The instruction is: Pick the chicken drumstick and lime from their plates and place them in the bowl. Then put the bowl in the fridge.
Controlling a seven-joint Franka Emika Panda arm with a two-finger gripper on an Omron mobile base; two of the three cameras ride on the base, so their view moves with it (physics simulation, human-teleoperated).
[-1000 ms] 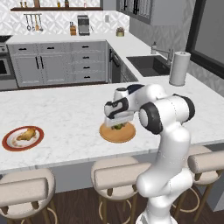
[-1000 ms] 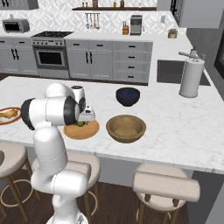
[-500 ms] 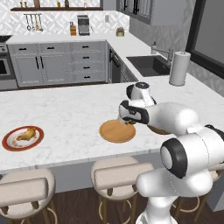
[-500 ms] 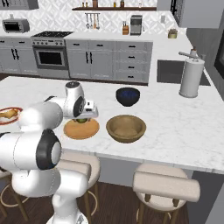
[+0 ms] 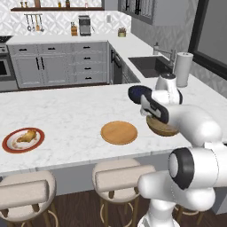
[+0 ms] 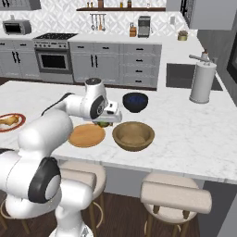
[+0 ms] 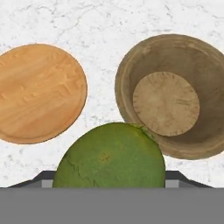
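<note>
White marble runs the length of the bench (image 5: 71, 119) I'm working over, with grey cabinets, a stove and a sink on the far side of the kitchen.

My hand (image 6: 109, 121) has its jaws spread wide around the lime (image 7: 110, 156), which sits between them and fills the near edge of the hand view; I read that as a carry, with the fruit off the wooden plate (image 5: 119, 132). In the right base view a sliver of green peeks out under the hand, above the gap between plate and bowl (image 6: 133, 135).

I judge the lime light, firm and round, with a waxy skin that could roll or squirt out, so holding it across its widest girth seems right. The drumstick (image 5: 26, 135) I expect to be lumpy, a bit greasy and stiff; its thick middle looks like the best place to take it.

Outward from the hand: the wooden plate lies bare to the left, the empty bowl just right of it, near but not touching. A dark blue bowl (image 6: 135, 101) sits beyond. Far left, well apart, the red-rimmed plate (image 5: 9, 145) holds the drumstick. A paper towel roll (image 6: 202, 82) stands far right. Stools (image 6: 175, 196) line the near edge.
</note>
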